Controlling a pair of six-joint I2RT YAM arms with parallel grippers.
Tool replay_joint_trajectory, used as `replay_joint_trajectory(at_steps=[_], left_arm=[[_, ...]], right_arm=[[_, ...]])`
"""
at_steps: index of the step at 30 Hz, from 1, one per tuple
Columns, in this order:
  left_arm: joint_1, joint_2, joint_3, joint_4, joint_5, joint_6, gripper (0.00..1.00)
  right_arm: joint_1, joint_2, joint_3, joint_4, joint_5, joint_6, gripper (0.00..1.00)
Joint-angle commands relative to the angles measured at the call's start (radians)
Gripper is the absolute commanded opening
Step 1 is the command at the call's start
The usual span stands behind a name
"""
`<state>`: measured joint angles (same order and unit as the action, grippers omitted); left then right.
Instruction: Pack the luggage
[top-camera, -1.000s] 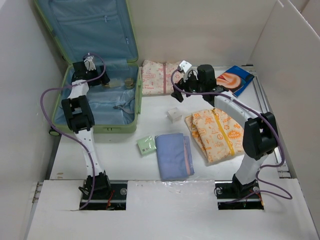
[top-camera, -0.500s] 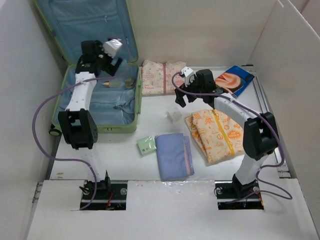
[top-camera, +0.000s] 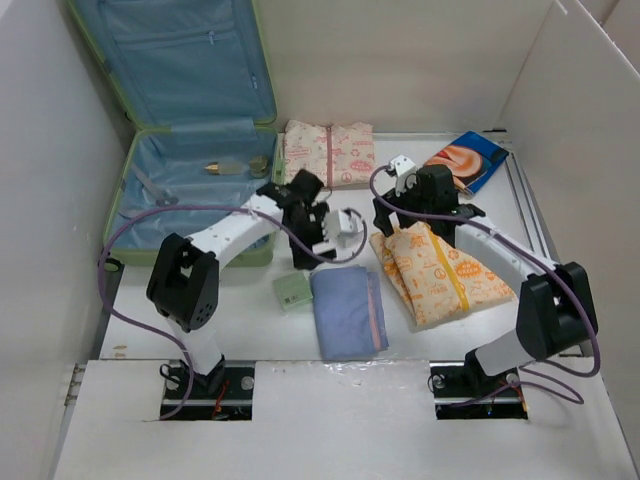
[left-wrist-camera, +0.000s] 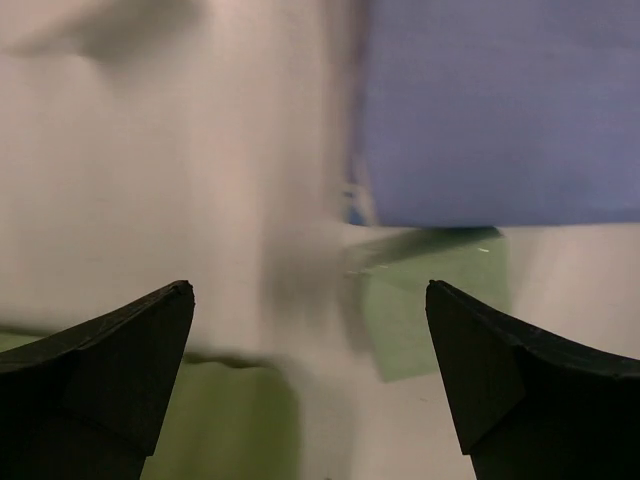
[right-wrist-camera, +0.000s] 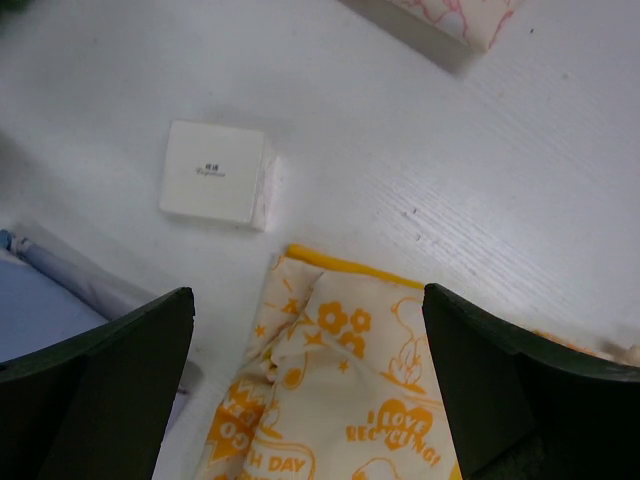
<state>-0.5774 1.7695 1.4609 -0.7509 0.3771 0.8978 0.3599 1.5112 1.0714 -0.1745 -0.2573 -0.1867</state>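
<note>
**Top view.** The luggage (top-camera: 262, 95), a large light-green ribbed hard-shell case with light blue fabric lining, lies open at 10 o'clock on the white table (top-camera: 300, 345), its lid standing upright. A second ago the left arm reached down into the case's base. It has since swung out to the middle of the table, where the left gripper (top-camera: 313, 252) hangs with its jaws apart and empty, just on the 12 o'clock side of the small green packet (top-camera: 292, 291). The right gripper (top-camera: 390, 222), earlier beside the pink-patterned folded garment (top-camera: 328, 155), has come nearer and now sits over the far corner of the orange-patterned zip pouch (top-camera: 435, 265). Its jaws are also spread wide and hold nothing. The blue folded cloth (top-camera: 348, 310) at 6 o'clock and the blue book (top-camera: 467, 160) at 2 o'clock lie where they did.

**Left wrist view (blurred).** The two black fingers (left-wrist-camera: 110, 370) stand well apart. The green packet shows between them, and the blue cloth lies beyond it at 1 o'clock.

**Right wrist view.** The black fingers (right-wrist-camera: 100, 370) are spread wide, with the pouch's corner between them. A small white box (right-wrist-camera: 213, 186) sits at 11 o'clock, apart from the pouch.
</note>
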Motion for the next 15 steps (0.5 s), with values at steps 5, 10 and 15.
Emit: replay_joint_trajectory(at_steps=[5,10,15], left_arm=[[-0.067,-0.206,-0.275,0.107,-0.138,-0.253,1.0],[-0.067,-0.217,-0.39,0.166,-0.138,-0.289,1.0],[-0.076,-0.226,-0.494,0.208,-0.173,-0.266,1.0]], right_arm=[[0.043,-0.152,-0.152,0.047,0.049,0.041,1.0],[0.065,-0.223,-0.226,0.059,0.067,0.072,1.0],[0.065,-0.258,-0.269,0.059,0.09,0.107,1.0]])
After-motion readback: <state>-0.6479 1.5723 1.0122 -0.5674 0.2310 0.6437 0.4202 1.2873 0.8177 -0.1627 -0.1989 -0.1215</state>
